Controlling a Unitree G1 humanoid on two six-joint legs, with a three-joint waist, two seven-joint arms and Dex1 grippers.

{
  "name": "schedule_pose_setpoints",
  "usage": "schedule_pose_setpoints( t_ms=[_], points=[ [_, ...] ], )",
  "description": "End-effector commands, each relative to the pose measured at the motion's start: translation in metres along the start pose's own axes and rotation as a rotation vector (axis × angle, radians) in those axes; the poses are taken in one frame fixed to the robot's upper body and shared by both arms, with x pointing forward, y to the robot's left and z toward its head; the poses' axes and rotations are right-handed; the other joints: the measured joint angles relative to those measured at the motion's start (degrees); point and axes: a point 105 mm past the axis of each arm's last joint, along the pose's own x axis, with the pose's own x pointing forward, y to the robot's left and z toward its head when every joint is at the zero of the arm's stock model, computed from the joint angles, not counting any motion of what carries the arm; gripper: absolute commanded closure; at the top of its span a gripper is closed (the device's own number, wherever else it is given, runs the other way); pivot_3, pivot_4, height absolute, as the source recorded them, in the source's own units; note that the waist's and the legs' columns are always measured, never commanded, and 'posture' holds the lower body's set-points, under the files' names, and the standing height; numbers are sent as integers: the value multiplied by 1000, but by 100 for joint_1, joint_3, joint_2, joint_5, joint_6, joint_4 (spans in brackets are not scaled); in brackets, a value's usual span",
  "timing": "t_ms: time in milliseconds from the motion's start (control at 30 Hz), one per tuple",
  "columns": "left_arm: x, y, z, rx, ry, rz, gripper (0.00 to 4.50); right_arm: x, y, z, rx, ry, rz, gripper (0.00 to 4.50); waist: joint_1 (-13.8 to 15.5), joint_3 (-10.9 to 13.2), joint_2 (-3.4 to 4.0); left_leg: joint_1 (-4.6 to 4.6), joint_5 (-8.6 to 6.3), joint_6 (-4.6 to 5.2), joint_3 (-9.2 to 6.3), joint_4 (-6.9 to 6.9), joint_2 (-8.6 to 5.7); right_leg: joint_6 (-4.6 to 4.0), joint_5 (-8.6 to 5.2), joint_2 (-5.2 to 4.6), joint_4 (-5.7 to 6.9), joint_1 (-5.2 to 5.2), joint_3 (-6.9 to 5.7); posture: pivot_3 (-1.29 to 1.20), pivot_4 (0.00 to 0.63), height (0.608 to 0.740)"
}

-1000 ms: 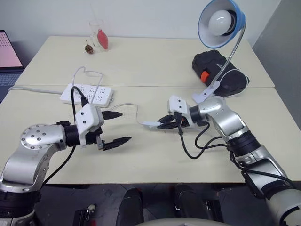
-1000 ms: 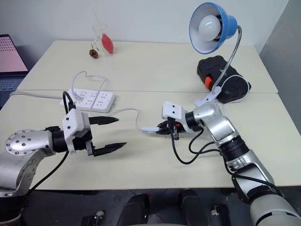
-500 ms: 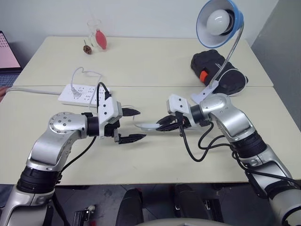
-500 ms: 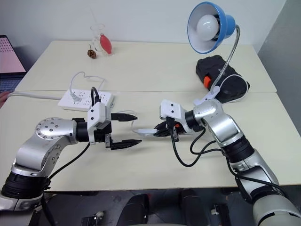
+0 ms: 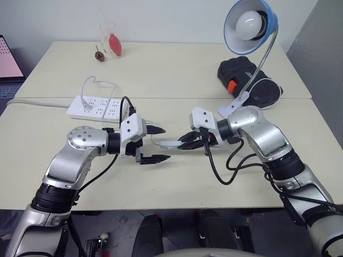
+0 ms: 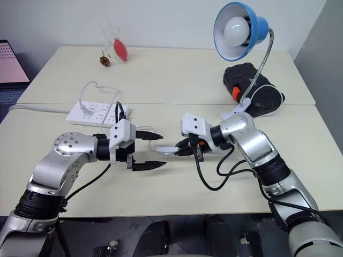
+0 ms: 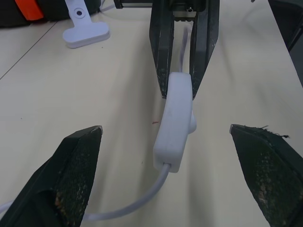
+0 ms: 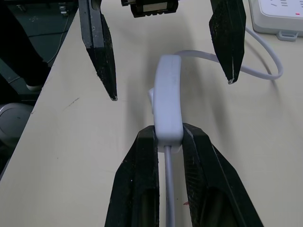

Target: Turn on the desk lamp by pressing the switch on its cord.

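While the cream surface (image 5: 161, 69) carries everything, the switch (image 5: 170, 143) near its middle serves as the landmark: it is held well above the top, pinched at one end by the right gripper (image 5: 188, 140), whose two black fingers are clamped together on it. To the switch's left, the left gripper (image 5: 158, 144) faces it with its fingers spread wide apart, one tip on either side of the switch's free end and touching nothing. Behind and to the right of the switch stands the desk lamp (image 5: 251, 24), its blue shade raised on a silver gooseneck above a white clip base, bulb unlit. Just behind that base lies a black case (image 5: 252, 80) with an orange patch. Behind and to the left of the switch sits a white power strip (image 5: 96, 107). From the switch's free end the cord (image 7: 137, 205) curves away toward the left gripper's side. Far behind the switch, at the surface's back edge, stand a clear glass (image 5: 109, 35), a red bulb-shaped object (image 5: 116, 44) and a small brown item (image 5: 99, 54)
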Motion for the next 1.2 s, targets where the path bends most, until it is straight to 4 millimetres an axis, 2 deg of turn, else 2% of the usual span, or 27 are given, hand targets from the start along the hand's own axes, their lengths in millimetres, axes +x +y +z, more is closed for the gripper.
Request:
schedule_pose_setpoints(
  t_ms=[33,167,267,300,400,700,800,900,1200],
  points=[
    [1,2,8,51,-12,1,0,-3,3,14,-52,-32,6,4153,0,0,0,0,0,0,0,0,0,0,0,0,0,0,0,0,150,740],
    [2,4,10,55,-16,-3,0,-1,4,15,-56,-33,12,4153,0,0,0,0,0,0,0,0,0,0,0,0,0,0,0,0,150,740],
    [3,4,11,58,-14,-6,414,-1,4,15,-57,-33,13,4153,0,0,0,0,0,0,0,0,0,0,0,0,0,0,0,0,150,740],
    [3,4,11,58,-13,-7,776,-1,4,15,-58,-33,13,4153,0,0,0,0,0,0,0,0,0,0,0,0,0,0,0,0,150,740],
    [3,3,11,60,-4,-19,1261,-1,4,16,-59,-36,13,4153,0,0,0,0,0,0,0,0,0,0,0,0,0,0,0,0,150,740],
    [4,3,5,93,39,-34,3304,-1,4,19,-65,-44,11,4153,-1,0,0,0,0,0,-1,0,0,0,0,0,0,0,0,0,150,740],
    [2,5,4,98,44,-28,3792,-1,4,19,-66,-46,11,4153,0,0,0,0,0,0,-1,0,0,0,0,0,0,0,-1,0,150,740],
    [0,8,2,110,54,-21,3996,-2,4,20,-67,-47,11,4153,0,0,0,-1,0,0,-1,0,0,0,0,0,0,0,-1,0,150,740],
    [0,13,5,135,20,5,3999,-2,4,20,-72,-47,13,4153,0,0,0,-1,0,0,-1,0,0,0,0,0,0,0,-1,0,150,740]
  ],
)
